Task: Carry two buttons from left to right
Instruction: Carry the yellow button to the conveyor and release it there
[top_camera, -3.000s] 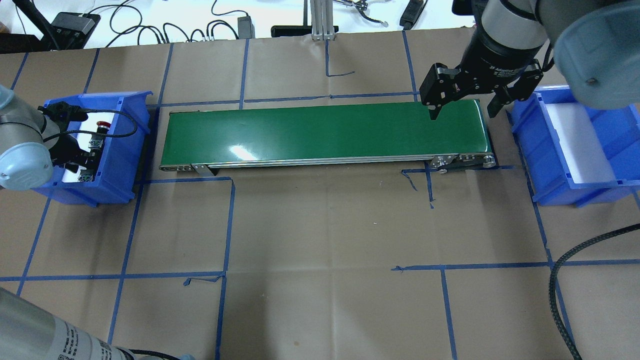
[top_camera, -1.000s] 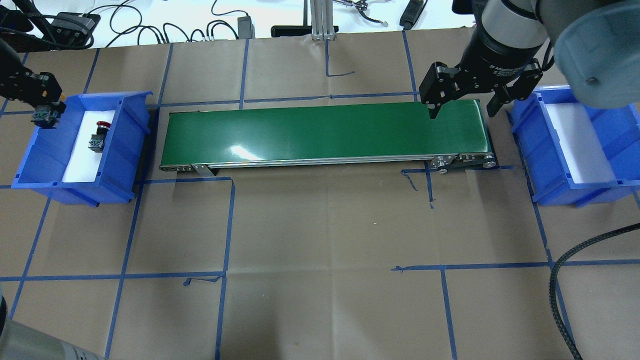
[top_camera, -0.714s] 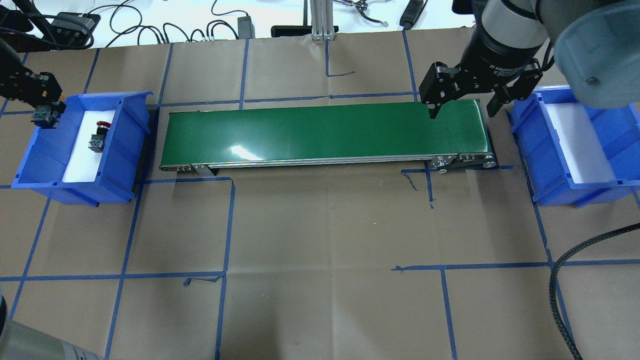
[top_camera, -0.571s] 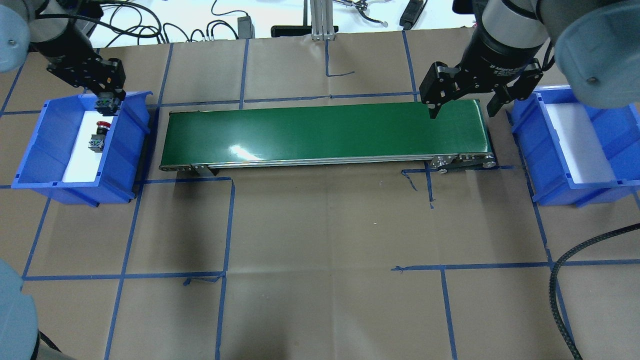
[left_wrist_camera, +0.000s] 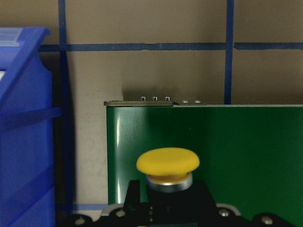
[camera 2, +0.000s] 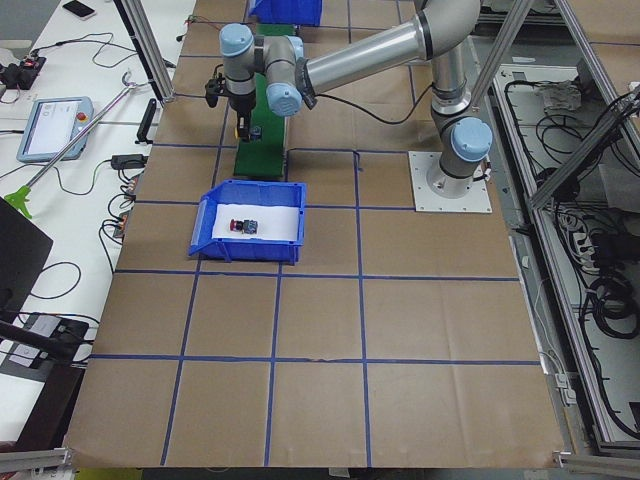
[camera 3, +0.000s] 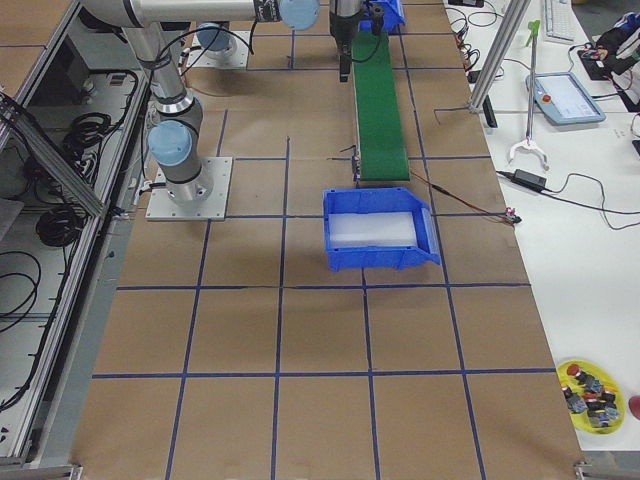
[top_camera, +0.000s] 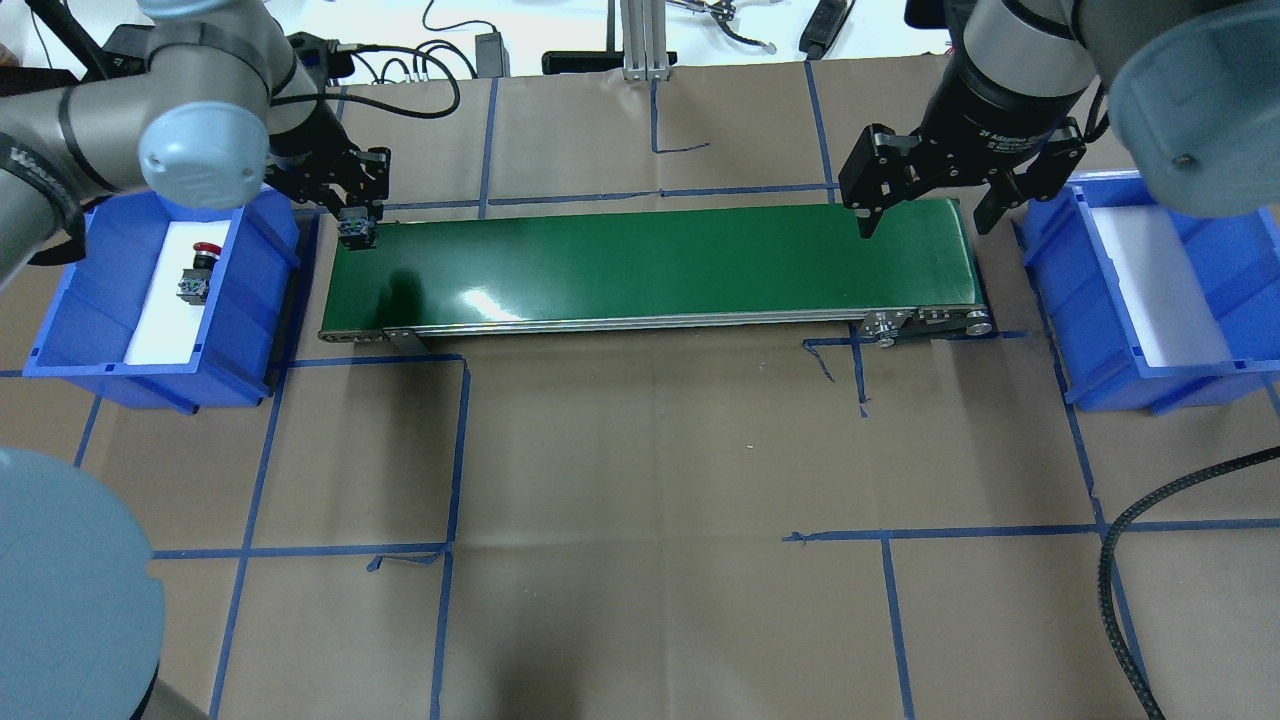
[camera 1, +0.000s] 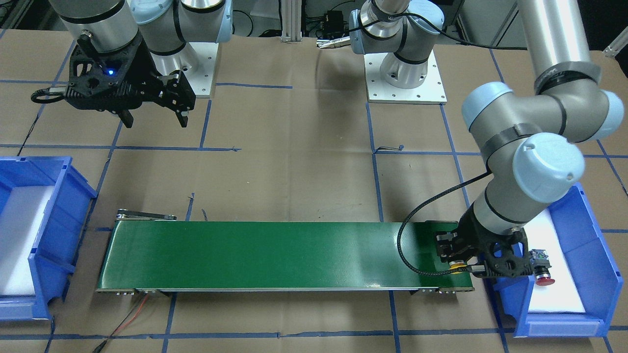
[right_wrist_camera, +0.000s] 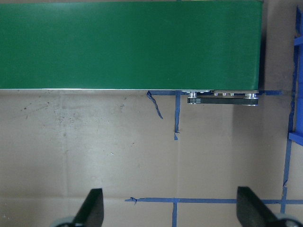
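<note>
My left gripper (top_camera: pixel 356 222) is shut on the yellow button (left_wrist_camera: pixel 167 163) and holds it above the left end of the green conveyor belt (top_camera: pixel 650 262). The yellow cap also shows in the front view (camera 1: pixel 457 266), under the left gripper (camera 1: pixel 473 267). The red button (top_camera: pixel 197 268) lies on the white pad in the left blue bin (top_camera: pixel 250 300), and shows in the front view (camera 1: pixel 542 274). My right gripper (top_camera: pixel 925 222) is open and empty above the table, beside the belt's right part; the right wrist view shows its fingers (right_wrist_camera: pixel 92 208) spread wide.
The right blue bin (top_camera: pixel 1060 290) with a white pad stands past the belt's right end. Blue tape lines mark the brown paper table. A black cable (top_camera: pixel 1120 560) lies at the front right. Cables and boxes (top_camera: pixel 150 45) lie behind the table.
My left gripper has lifted the yellow button out of the left bin and carried it right, over the belt's left end. The right arm has not moved.
</note>
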Available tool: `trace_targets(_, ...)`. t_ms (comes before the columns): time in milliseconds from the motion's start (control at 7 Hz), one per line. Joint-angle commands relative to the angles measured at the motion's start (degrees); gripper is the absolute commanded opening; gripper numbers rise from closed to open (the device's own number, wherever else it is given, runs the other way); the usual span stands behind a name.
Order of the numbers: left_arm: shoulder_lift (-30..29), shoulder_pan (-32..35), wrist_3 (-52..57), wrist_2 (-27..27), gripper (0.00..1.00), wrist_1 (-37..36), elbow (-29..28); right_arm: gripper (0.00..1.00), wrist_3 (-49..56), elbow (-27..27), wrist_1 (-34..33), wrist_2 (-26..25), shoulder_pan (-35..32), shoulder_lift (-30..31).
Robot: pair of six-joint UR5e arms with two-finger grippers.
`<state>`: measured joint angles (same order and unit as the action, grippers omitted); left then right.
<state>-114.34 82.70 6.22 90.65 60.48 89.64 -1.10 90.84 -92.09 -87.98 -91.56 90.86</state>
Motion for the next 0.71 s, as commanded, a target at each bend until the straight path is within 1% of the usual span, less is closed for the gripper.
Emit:
trace_targets(0,-0.71,0.36,-1.12,0.06,0.14,-5.72,5.44,1.00,-0.04,0.04,-0.02,0.00,-0.02,0.02)
trace_targets(143,-0.80,0.54,-2.52,-0.03,0.14,-6.07,6.51,1.00,-0.04,0.13,-0.02,0.00,-0.02,0.02)
trace_targets(286,-0.80,1.06,-2.88,-0.03,0.23,-6.08,6.86,1.00,-0.04,0.04,-0.02,0.00,0.07,0.02)
trace_targets(429,-0.97,1.41,-2.97,0.06,0.63,-6.16,6.78,1.00,0.05,0.04,0.06,0.00,0.07,0.02)
trace_targets(571,-0.28,1.42,-2.88,0.06,0.99,-5.99,5.91,1.00,0.05,0.04,-0.02,0.00,0.07,0.02)
